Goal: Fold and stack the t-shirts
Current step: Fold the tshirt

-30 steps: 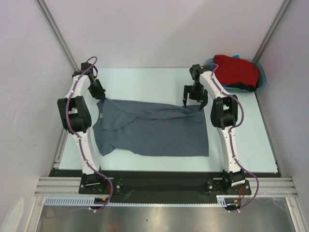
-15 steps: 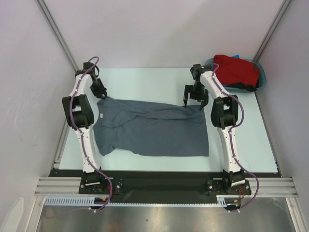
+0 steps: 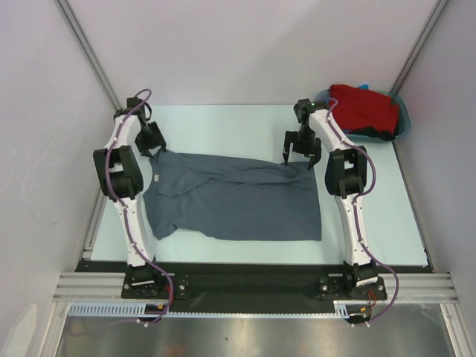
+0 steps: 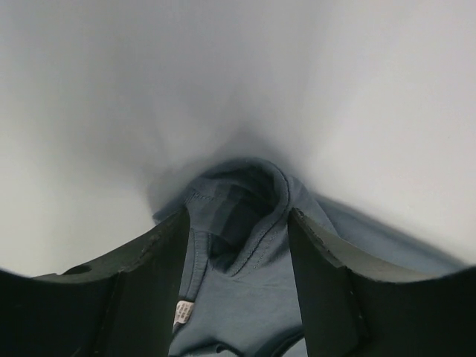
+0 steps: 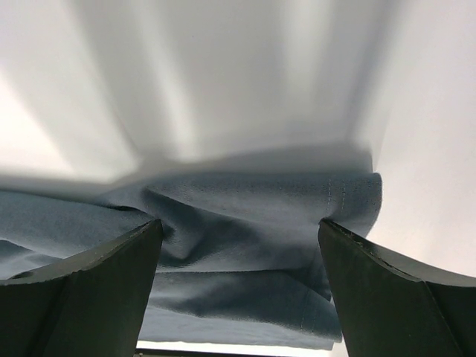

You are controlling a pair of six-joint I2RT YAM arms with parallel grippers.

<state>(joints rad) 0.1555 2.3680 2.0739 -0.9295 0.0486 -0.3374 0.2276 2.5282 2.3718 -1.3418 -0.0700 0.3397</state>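
A slate-grey t-shirt [image 3: 238,201] lies spread across the middle of the pale table, its far edge bunched into folds. My left gripper [image 3: 155,145] hovers at the shirt's far left corner. In the left wrist view its jaws [image 4: 238,223] stand open, with the seamed corner of the grey t-shirt [image 4: 253,290] lying loose between them. My right gripper [image 3: 297,162] hangs open over the far right corner. The right wrist view shows the hemmed edge of the grey t-shirt [image 5: 245,216] under the wide-spread gripper [image 5: 242,223]. A red t-shirt [image 3: 363,108] sits heaped at the back right.
The red shirt rests in a teal tub [image 3: 404,119] at the table's back right corner, with bits of blue and black cloth beside it. Bare table [image 3: 223,126] stretches behind the grey shirt. Pale walls close in on three sides.
My left gripper's jaws have opened and let go of the grey shirt's far left corner. The right arm and the shirt have stayed where they were.
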